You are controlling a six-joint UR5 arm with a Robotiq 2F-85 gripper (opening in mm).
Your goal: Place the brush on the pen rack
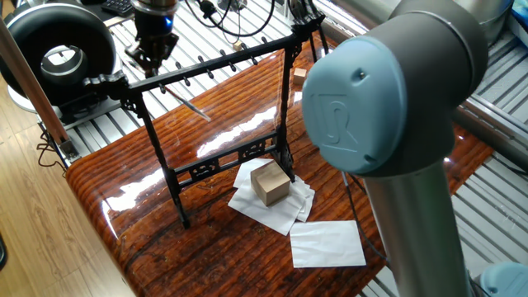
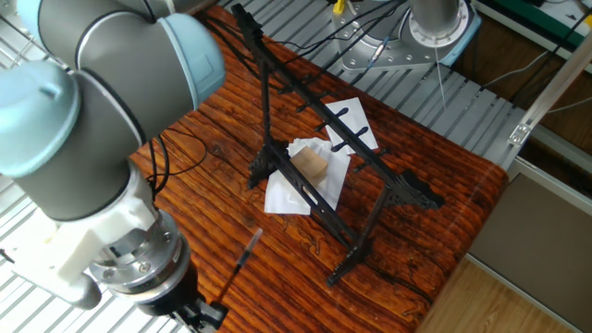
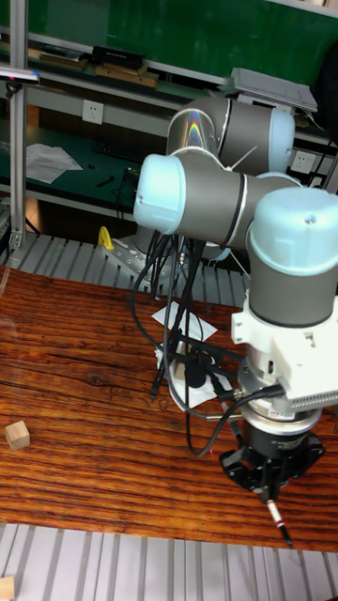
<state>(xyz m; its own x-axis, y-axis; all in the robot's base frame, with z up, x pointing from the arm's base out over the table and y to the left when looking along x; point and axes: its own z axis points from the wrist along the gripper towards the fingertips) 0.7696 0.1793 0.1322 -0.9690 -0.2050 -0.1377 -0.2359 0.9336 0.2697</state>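
1. The gripper [image 3: 270, 490] pinches the brush [image 3: 279, 522] partway along; the shaft hangs slanted off plumb, tip clear of the table [image 3: 75, 394].
2. Near it stands the pen rack [image 1: 206, 70], its pegged top bar beside the gripper.
3. Judged: steady the swinging brush, align its top with a peg, then lower slowly.
4. Farther off, a wooden block [image 1: 271, 182] sits on papers [image 1: 327, 243].

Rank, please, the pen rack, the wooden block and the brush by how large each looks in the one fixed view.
1. pen rack, by far the largest.
2. wooden block on the white paper.
3. brush, longer than the block is wide but very thin, so 2 and 3 are unsure.
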